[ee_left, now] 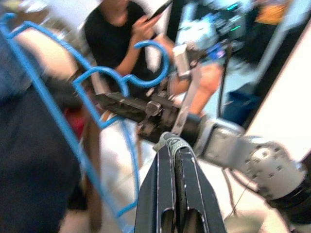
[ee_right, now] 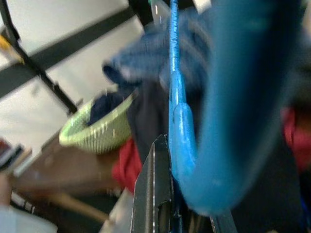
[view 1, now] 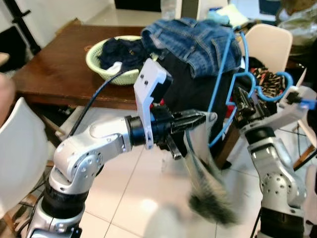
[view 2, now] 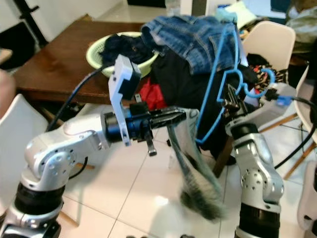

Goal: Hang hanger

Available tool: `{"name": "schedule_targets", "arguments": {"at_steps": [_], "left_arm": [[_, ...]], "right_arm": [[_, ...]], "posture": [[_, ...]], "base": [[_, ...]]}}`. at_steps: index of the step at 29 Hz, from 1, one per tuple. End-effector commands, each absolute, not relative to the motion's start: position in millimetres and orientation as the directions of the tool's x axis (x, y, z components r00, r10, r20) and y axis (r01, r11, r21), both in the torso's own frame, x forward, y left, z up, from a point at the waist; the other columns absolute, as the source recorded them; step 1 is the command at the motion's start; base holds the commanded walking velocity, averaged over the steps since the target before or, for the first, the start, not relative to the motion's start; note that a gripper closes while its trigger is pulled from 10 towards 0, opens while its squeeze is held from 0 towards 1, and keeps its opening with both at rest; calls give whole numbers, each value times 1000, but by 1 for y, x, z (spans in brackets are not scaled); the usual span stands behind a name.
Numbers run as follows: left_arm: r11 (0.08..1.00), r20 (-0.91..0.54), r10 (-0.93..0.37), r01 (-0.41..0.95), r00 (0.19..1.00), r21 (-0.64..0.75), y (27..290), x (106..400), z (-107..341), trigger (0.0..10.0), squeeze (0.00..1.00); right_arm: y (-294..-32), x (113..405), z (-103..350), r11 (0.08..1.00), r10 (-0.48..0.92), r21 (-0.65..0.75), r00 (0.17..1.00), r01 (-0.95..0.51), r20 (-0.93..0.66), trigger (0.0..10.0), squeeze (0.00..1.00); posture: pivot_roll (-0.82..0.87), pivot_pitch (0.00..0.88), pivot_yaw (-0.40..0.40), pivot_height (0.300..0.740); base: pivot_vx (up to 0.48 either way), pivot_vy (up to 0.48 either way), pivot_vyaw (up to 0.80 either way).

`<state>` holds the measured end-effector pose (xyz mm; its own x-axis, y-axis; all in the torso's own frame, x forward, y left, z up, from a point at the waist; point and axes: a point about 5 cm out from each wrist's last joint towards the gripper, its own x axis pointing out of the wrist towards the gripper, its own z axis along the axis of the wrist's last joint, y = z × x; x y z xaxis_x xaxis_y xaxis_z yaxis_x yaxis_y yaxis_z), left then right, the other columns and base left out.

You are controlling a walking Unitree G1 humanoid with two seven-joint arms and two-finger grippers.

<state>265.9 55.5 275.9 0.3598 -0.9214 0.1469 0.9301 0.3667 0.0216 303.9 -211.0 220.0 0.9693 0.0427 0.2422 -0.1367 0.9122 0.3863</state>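
Nearest, the left gripper (view 1: 200,120) has its black fingers pinched together on a fold of grey cloth (view 1: 205,183) that hangs blurred toward the white tiled floor (view 1: 129,198). Just beyond, the right gripper (view 2: 229,101) clamps the blue plastic hanger (view 2: 223,84) near its neck, with the hook curling beside the wrist. Behind them, denim jeans (view 1: 198,42) are draped over dark clothing. Farther back, a green basket (view 1: 111,64) of clothes sits on the brown wooden table (view 1: 54,69).
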Motion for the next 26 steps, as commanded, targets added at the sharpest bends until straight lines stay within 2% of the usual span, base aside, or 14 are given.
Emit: {"name": "schedule_targets", "arguments": {"at_steps": [1,2,6,7,11,13,20,22,26], "left_arm": [[386,103,-918,922,382,19,56,270,264,10000,0],[431,30,-902,902,430,26,60,276,247,10000,0],[458,-21,-889,888,458,35,64,280,235,10000,0],[496,-181,-847,866,499,64,78,283,196,10000,0],[505,-282,-818,861,501,62,90,281,171,10000,0],[530,-365,-783,847,504,34,103,276,144,10000,0],[575,-400,-743,817,537,30,115,274,123,10000,0],[632,-384,-717,775,582,-4,120,272,112,10000,0],[646,-387,-707,764,592,-10,121,270,105,10000,0]], "right_arm": [[-213,304,207,925,34,367,985,-96,171,10000,0],[-215,304,197,942,23,330,992,-62,120,10000,0],[-217,303,191,951,16,306,996,-43,89,10000,0],[-226,299,174,976,-20,216,1000,20,-1,10000,0],[-233,295,164,986,-51,155,997,58,-52,10000,0],[-239,292,157,991,-77,103,993,86,-86,10000,0],[-241,289,151,995,-80,57,990,87,-117,10000,0],[-236,284,143,997,-48,46,988,56,-146,10000,0],[-232,280,138,999,-16,46,987,24,-161,10000,0]], "posture": [[45,142,53,740],[38,143,50,740],[38,143,50,740],[31,145,46,740],[27,145,45,740],[23,151,40,740],[23,158,32,740],[20,163,23,740],[20,169,18,740]], "base": [[0,0,-800],[0,0,-800],[0,0,-800],[0,0,-800],[0,0,-800],[0,0,-800],[0,0,-800],[0,0,-800],[0,0,-800]]}}
